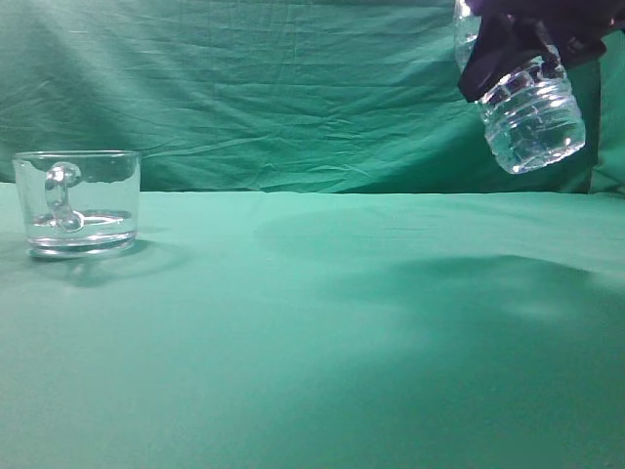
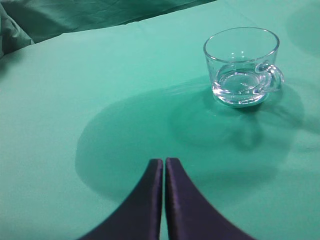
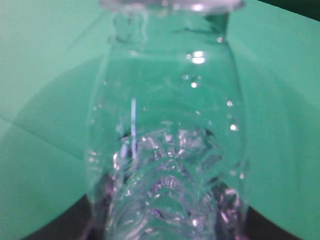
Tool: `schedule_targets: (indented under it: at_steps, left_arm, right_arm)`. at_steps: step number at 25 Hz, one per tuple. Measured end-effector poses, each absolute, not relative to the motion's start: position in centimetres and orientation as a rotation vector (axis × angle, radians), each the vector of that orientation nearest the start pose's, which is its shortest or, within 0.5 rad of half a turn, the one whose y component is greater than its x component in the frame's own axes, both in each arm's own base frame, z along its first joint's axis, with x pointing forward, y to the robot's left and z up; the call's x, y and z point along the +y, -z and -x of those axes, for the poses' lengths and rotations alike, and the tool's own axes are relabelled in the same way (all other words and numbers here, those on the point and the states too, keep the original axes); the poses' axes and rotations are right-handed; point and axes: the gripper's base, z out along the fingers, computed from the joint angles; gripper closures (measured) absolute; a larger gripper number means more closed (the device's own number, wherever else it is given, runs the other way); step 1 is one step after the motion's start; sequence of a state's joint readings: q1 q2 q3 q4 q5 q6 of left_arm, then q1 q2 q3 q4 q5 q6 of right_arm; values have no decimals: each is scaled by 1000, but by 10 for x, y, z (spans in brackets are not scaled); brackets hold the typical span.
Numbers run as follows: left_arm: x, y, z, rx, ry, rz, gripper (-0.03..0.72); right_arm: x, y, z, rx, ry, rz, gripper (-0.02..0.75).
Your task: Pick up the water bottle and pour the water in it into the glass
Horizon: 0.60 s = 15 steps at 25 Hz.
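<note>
Your right tool (image 1: 513, 49) is gripping the water bottle (image 1: 532, 117) aloft, seemingly tilted, far from the glass (image 1: 78, 202); your left tool (image 2: 164, 200), closed empty, is idling.

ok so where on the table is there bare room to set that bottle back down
Nearly all the green cloth is bare: the whole stretch right of the glass, including under the lifted water bottle in the right claw. Only the far-left spot around the glass is taken, with the shut left claw nearby.
</note>
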<state>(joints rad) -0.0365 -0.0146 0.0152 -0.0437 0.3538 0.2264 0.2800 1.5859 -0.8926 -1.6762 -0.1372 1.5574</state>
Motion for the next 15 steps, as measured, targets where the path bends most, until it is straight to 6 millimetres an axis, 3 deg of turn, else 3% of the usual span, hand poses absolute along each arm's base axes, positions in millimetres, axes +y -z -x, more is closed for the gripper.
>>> schedule_targets:
  at_steps: [10, 15]
  left_arm:
    - [-3, -177, -53, 1826, -90, -214, 688]
    - [-3, -177, -53, 1826, -90, -214, 688]
  right_arm:
    - [97, -234, -321, 1988, -372, 531, 417]
    - [93, -216, -316, 1963, -344, 507, 417]
